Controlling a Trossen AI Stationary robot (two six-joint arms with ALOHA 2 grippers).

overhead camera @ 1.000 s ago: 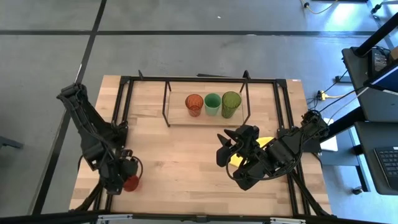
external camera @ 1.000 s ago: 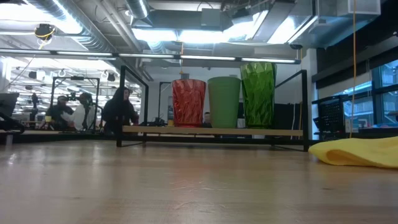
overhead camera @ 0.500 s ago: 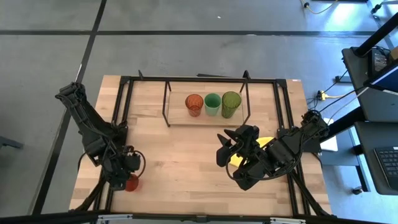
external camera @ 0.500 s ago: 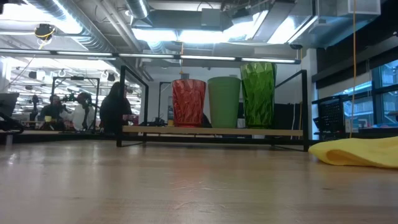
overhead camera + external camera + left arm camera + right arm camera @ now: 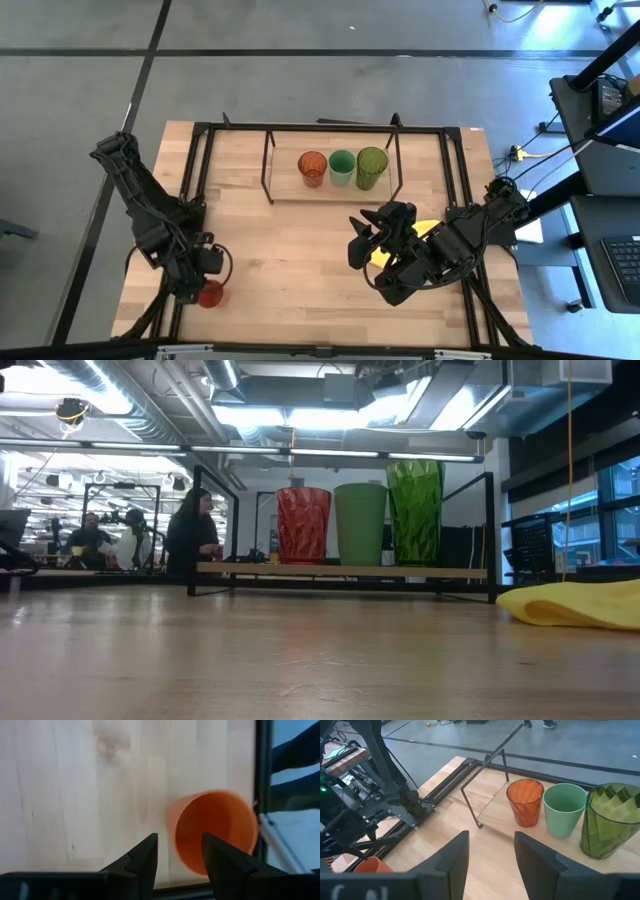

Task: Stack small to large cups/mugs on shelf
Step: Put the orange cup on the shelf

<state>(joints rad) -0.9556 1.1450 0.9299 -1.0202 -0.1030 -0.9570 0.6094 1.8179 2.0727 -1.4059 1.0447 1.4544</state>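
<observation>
**Shelf** (image 5: 287, 190): low black-framed rack with a light board, at the far middle of the worktop (image 5: 290, 260). It serves as landmark for all entries below.

**Translucent orange-brown cup** (image 5: 312, 168), **bright green cup** (image 5: 342, 166), **olive-green cup** (image 5: 371, 167): upright on the shelf board in one row, close together, rising in height toward the olive-green end. The board left of the orange-brown cup is free.

**Orange-red cup** (image 5: 210, 294): smallest of the set, well apart from the shelf, standing at the near left corner of the worktop beside the edge rail. Its mouth faces up toward the wrist camera.

**Left tool** (image 5: 177, 857): above the orange-red cup, fingers parted, holding nothing. One finger lines up over the cup's mouth, the other outside its wall.

**Right tool** (image 5: 490, 852): waiting near the shelf's front right, fingers apart, empty, over the yellow cloth (image 5: 420, 236).

**Step in hand (judged)**: picking up the orange-red cup. Lower squarely so the wall sits between both fingers, close gently on the thin plastic, lift straight, then set it at the free left end.
</observation>
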